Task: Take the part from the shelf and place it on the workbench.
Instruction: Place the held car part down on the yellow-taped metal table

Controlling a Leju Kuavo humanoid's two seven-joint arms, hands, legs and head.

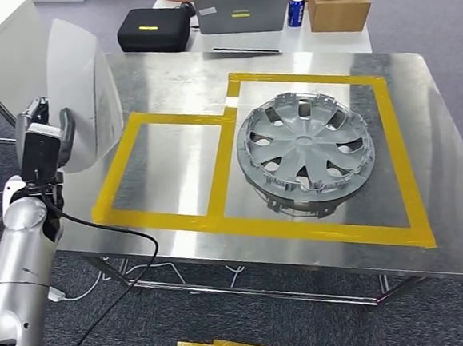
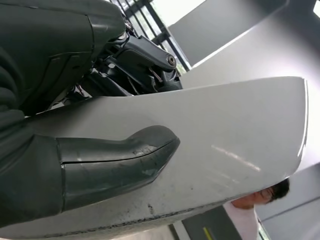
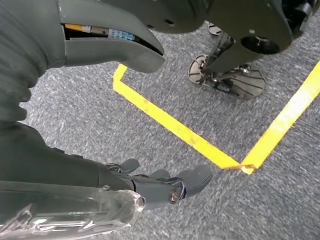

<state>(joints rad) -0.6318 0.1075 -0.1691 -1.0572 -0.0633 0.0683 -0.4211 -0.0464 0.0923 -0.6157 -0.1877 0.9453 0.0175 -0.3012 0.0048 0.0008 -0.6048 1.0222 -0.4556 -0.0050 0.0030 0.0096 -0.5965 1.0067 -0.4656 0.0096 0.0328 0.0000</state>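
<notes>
My left hand (image 1: 48, 139) grips a pale grey curved panel part (image 1: 83, 92) and holds it upright beside the left end of the metal workbench (image 1: 167, 82). In the left wrist view the thick thumb (image 2: 117, 160) presses across the smooth face of the part (image 2: 234, 140), with the darker fingers behind it. A silver wheel cover (image 1: 306, 147) lies in the right yellow-taped box on the workbench. The left taped box (image 1: 174, 165) holds nothing. My right hand (image 3: 151, 187) hangs over the grey carpet with its fingers spread and nothing in it.
Behind the workbench stand a black case (image 1: 151, 28), a laptop (image 1: 240, 8), a blue can (image 1: 296, 10) and a cardboard box (image 1: 338, 6). Yellow tape (image 3: 181, 132) marks the carpet near my right hand. A person (image 2: 264, 200) shows past the part's edge.
</notes>
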